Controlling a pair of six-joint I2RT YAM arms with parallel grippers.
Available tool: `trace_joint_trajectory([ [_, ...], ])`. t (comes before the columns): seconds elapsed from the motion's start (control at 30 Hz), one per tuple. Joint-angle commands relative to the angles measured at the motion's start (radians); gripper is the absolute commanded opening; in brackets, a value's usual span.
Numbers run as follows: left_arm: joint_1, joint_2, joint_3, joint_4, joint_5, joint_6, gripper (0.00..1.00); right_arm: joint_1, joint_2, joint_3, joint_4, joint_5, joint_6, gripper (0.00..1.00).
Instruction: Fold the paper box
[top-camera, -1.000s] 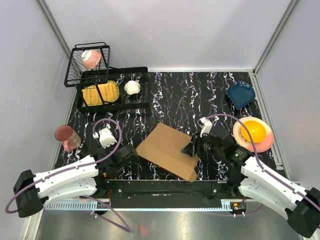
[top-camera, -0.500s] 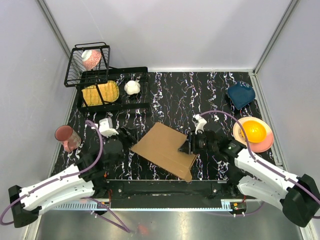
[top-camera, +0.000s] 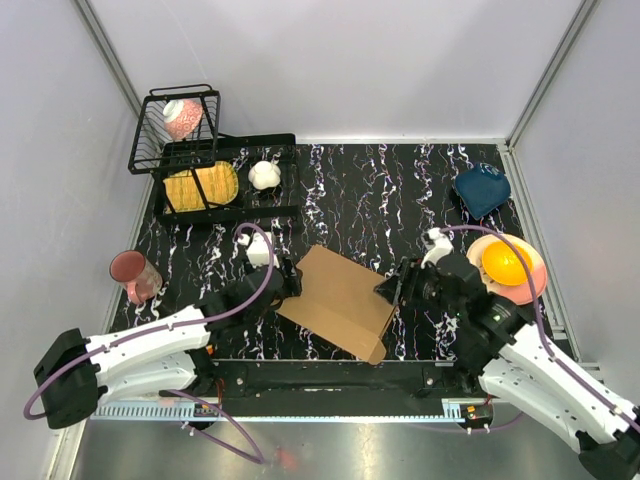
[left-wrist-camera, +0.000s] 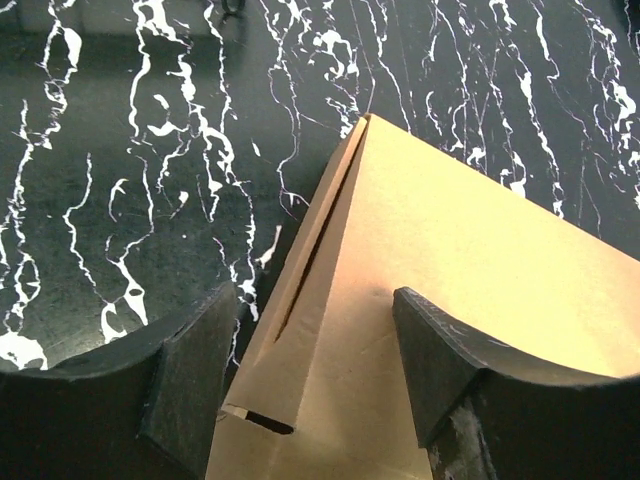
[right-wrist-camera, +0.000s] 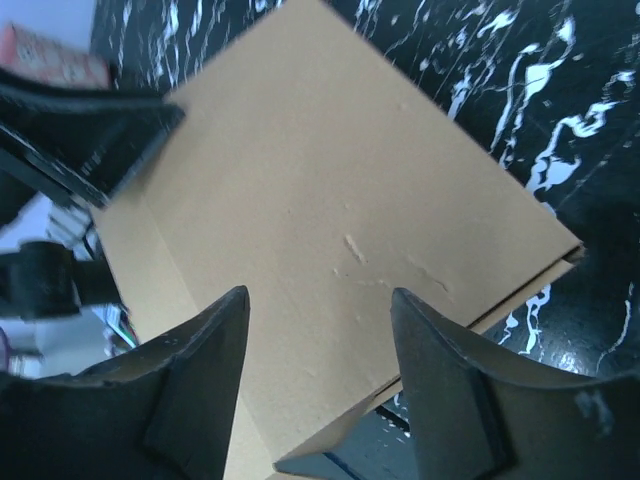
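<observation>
Paper box: flat brown cardboard, lying skewed on the black marbled table, lower centre of the top view. The left wrist view shows a slit between layers along one thin edge.

Left gripper: at the box's left corner, jaws wide apart with the cardboard edge between them. Neither pad is seen pressing it.

Right gripper: at the box's right edge, jaws likewise spread, over the top face.

Surroundings:
- Black dish rack, upper left.
- Pink cup, left edge.
- Blue dish, upper right.
- Yellow bowl on a pink plate, right.
</observation>
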Motion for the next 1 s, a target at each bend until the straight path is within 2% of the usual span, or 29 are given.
trace_joint_trajectory([
  [0.0, 0.002, 0.015, -0.024, 0.074, 0.062, -0.038, 0.66, 0.002, -0.063, 0.094, -0.145, 0.191, 0.108, 0.62],
  [0.1, 0.004, 0.028, -0.037, 0.051, 0.054, -0.073, 0.66, 0.003, -0.028, 0.122, -0.216, 0.127, 0.159, 0.6],
  [0.27, 0.004, 0.014, -0.055, 0.031, 0.042, -0.098, 0.66, 0.005, -0.007, 0.102, -0.251, -0.074, 0.239, 0.65],
  [0.47, 0.002, -0.006, -0.078, 0.02, 0.028, -0.115, 0.66, 0.003, -0.027, 0.064, -0.308, -0.137, 0.262, 0.69],
  [0.63, 0.004, -0.017, -0.109, 0.013, 0.03, -0.158, 0.66, 0.005, 0.022, -0.011, -0.15, -0.243, 0.317, 0.7],
  [0.87, 0.002, -0.034, -0.138, 0.033, 0.034, -0.188, 0.66, 0.003, 0.144, -0.027, 0.008, -0.239, 0.307, 0.71],
  [0.97, 0.004, -0.018, -0.156, 0.08, 0.048, -0.2, 0.66, 0.003, 0.179, -0.021, 0.095, -0.171, 0.291, 0.73],
])
